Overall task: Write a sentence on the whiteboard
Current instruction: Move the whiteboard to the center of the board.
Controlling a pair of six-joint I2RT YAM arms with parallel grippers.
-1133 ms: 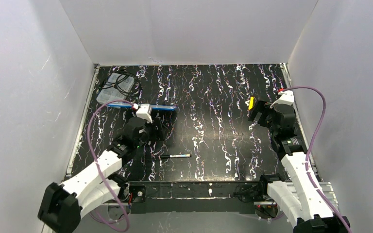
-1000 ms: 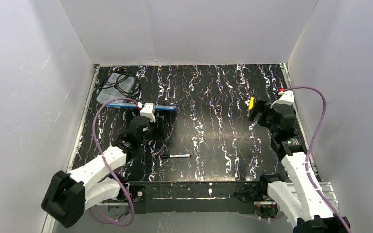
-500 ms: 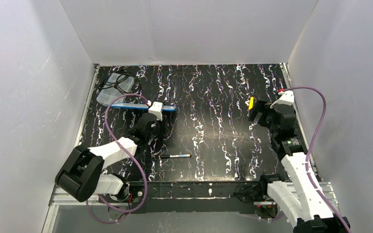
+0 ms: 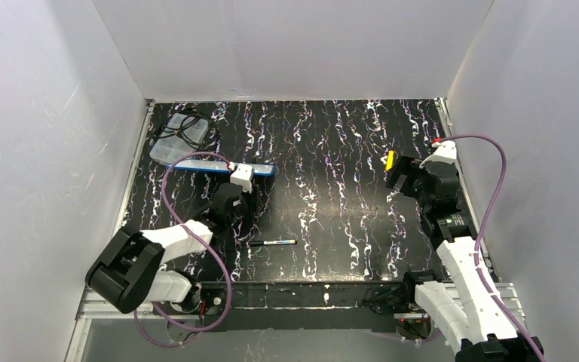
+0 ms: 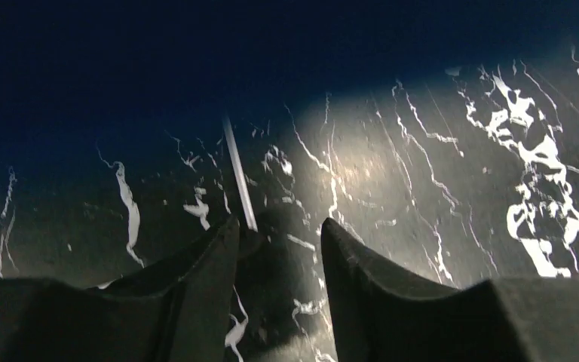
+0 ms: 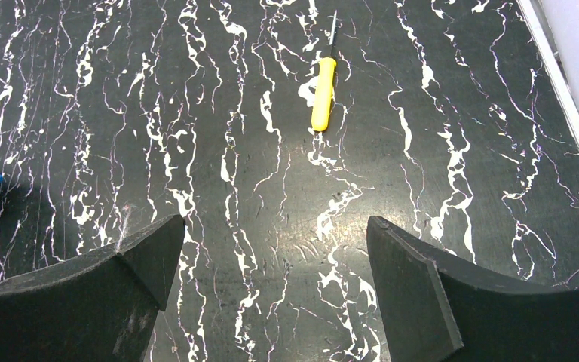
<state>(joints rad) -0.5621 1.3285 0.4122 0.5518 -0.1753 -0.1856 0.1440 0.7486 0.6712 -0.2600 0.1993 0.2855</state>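
No legible text anywhere

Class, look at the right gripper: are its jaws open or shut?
Open: the right gripper has fingers wide apart, only bare table between them.

Left arm (image 4: 177, 235) and right arm (image 4: 467, 265): white shells, black joints, each trailing a purple cable (image 4: 163, 192). The left hand (image 5: 279, 222) and right hand (image 6: 275, 222) each show 2 black wedge-shaped fingers (image 6: 422, 294).

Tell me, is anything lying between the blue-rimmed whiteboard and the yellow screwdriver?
Nothing. The top view shows only bare marbled table between the whiteboard and the yellow screwdriver.
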